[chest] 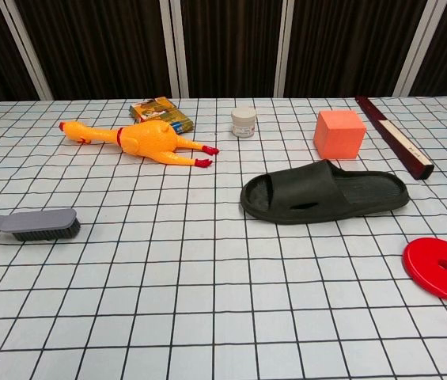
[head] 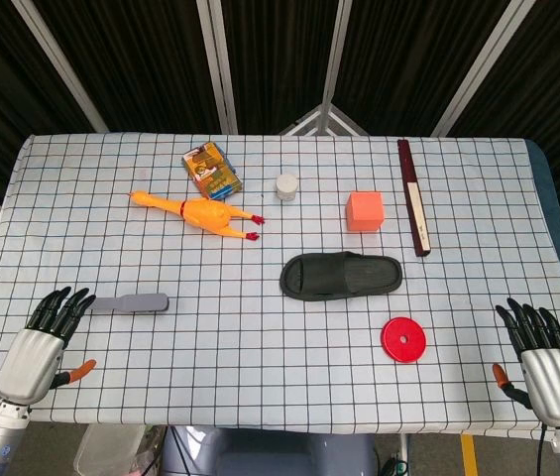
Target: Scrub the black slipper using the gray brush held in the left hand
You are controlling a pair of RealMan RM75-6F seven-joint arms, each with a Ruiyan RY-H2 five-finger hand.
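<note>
The black slipper (head: 341,275) (chest: 324,192) lies on its sole near the middle of the checked tablecloth, toe opening to the left. The gray brush (head: 133,302) (chest: 33,225) lies flat on the cloth at the left, bristles down, handle pointing left. My left hand (head: 44,337) hovers at the front left corner, fingers apart, fingertips close to the brush handle's end, holding nothing. My right hand (head: 542,360) hovers at the front right corner, fingers spread and empty. The chest view shows neither hand.
A red disc (head: 403,339) (chest: 441,267) lies right of and nearer than the slipper. Behind it are an orange cube (head: 366,211) (chest: 339,133), a white jar (head: 286,186) (chest: 244,122), a rubber chicken (head: 198,213) (chest: 142,141), a small box (head: 211,170) (chest: 160,112) and a long dark-red bar (head: 413,194) (chest: 395,148).
</note>
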